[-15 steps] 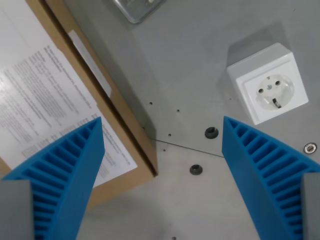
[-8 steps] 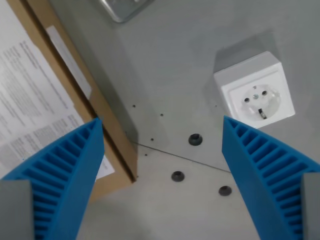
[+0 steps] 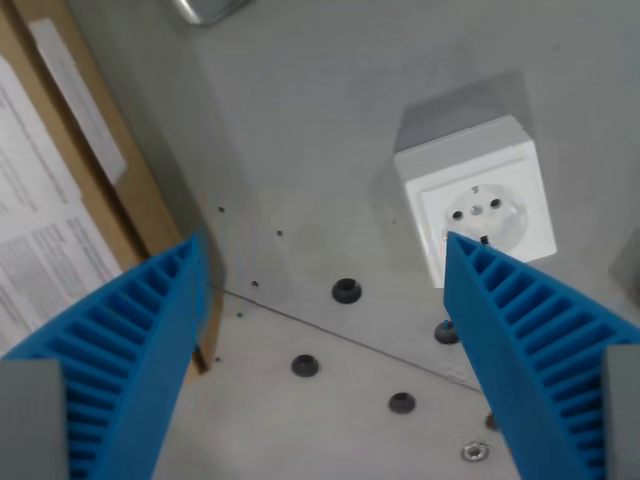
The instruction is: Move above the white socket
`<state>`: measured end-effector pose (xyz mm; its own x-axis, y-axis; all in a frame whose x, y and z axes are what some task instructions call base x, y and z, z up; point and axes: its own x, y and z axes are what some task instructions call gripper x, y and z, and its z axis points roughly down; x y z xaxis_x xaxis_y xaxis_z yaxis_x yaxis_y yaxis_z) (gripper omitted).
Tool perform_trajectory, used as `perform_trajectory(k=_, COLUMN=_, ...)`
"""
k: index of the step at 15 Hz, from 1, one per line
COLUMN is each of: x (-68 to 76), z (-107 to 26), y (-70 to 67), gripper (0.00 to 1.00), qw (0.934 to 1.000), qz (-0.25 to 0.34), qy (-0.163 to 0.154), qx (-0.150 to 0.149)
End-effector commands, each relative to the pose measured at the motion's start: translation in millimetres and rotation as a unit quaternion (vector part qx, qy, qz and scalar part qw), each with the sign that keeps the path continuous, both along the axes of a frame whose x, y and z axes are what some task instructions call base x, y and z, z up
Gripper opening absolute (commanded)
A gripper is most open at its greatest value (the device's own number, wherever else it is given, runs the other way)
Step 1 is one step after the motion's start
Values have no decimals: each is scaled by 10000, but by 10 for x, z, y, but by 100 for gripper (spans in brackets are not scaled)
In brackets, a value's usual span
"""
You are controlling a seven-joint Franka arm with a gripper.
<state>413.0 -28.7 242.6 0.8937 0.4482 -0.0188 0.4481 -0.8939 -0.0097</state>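
Two blue ribbed plastic fingers [image 3: 120,370] fill the bottom corners, spread wide apart with nothing between them. Beyond them the grey metal desk [image 3: 300,130] carries several small dark round holes [image 3: 346,291] and one silver screw [image 3: 476,452]. One white square socket [image 3: 478,203] sits at the wrist view's right, just above the right finger's tip. One brown cardboard box [image 3: 130,180] bearing one printed white sheet [image 3: 40,260] lies at the left.

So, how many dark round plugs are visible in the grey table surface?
4 clearly: one below-left of the white socket, one lower left, one lower centre, one beside the right blue finger, which may hide more.
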Motion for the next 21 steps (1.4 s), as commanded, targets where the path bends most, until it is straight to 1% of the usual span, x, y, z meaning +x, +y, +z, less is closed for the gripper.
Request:
perform_trajectory(k=1, x=-25, z=-100, y=-120, gripper=100, qw=9950, qz=810, qy=-554, qx=196)
perform_trajectory(k=11, x=19, z=-393, y=-454, gripper=100, qw=9889, qz=1325, qy=-618, qx=272)
perform_trajectory(k=15, x=19, z=-479, y=-555, gripper=100, qw=9862, qz=1486, qy=-664, qx=289)
perform_trajectory(k=21, x=21, z=-601, y=-693, gripper=100, qw=9842, qz=1590, qy=-710, qx=307)
